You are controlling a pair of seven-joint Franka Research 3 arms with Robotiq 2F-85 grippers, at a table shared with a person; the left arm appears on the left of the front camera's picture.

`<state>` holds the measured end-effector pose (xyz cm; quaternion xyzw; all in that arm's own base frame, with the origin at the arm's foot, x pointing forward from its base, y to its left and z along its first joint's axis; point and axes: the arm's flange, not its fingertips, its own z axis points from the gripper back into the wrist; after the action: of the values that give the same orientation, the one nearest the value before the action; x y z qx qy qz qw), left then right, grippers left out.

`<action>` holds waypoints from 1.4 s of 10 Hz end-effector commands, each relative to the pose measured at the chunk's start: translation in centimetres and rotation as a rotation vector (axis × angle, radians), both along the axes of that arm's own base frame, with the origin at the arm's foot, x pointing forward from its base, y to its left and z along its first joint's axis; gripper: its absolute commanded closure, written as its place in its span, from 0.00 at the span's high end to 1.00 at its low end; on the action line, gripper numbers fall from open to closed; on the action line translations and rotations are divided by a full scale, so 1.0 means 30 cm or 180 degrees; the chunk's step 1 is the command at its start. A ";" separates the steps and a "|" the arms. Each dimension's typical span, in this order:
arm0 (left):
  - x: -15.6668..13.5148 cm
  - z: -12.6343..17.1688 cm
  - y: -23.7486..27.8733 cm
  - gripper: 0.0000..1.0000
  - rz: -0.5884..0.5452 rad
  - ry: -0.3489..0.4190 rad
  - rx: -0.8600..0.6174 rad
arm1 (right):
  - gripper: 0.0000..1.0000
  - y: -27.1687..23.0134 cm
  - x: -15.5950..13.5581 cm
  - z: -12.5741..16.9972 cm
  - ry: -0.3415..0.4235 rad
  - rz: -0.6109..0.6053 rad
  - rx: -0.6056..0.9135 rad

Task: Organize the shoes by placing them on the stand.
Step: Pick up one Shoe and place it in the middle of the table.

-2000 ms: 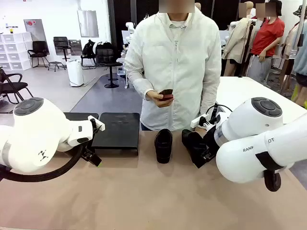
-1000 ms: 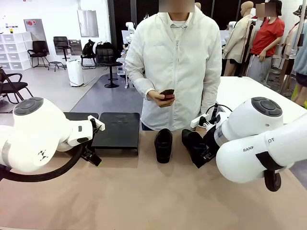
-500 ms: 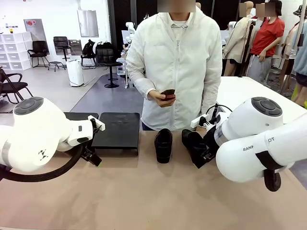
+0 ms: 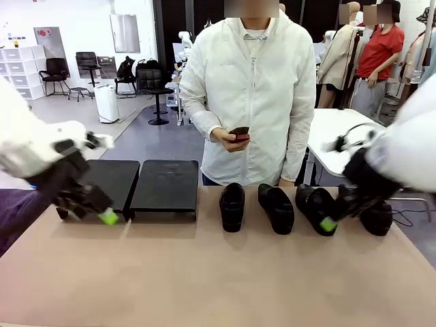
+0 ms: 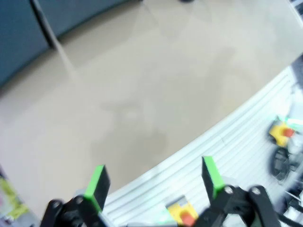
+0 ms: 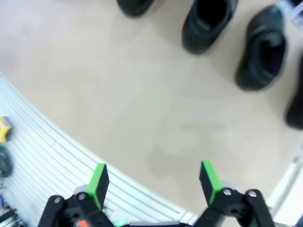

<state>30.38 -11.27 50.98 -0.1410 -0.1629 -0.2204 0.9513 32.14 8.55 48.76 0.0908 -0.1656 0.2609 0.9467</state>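
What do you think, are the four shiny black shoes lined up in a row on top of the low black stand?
Not quite. The four glossy black leather loafers are lined up in a row, but on the tan table beside the low black flat-topped stand, not on top of it. The front view shows this.

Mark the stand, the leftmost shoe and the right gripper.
stand (image 4: 165, 182), front view, top of its right section.
leftmost shoe (image 4: 231, 204), front view, its upper.
right gripper (image 6: 154, 176), right wrist view, midway between fingertips.
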 end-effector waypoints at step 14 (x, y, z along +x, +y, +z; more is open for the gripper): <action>-0.307 0.273 0.389 1.00 0.0704 -0.0403 -0.0216 | 1.00 -0.389 -0.282 0.256 -0.0188 -0.0584 0.0575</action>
<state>21.35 0.38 59.14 -0.1354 -0.2447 -0.1136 0.9534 23.87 -2.91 56.49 0.1420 -0.2251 0.1584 0.9508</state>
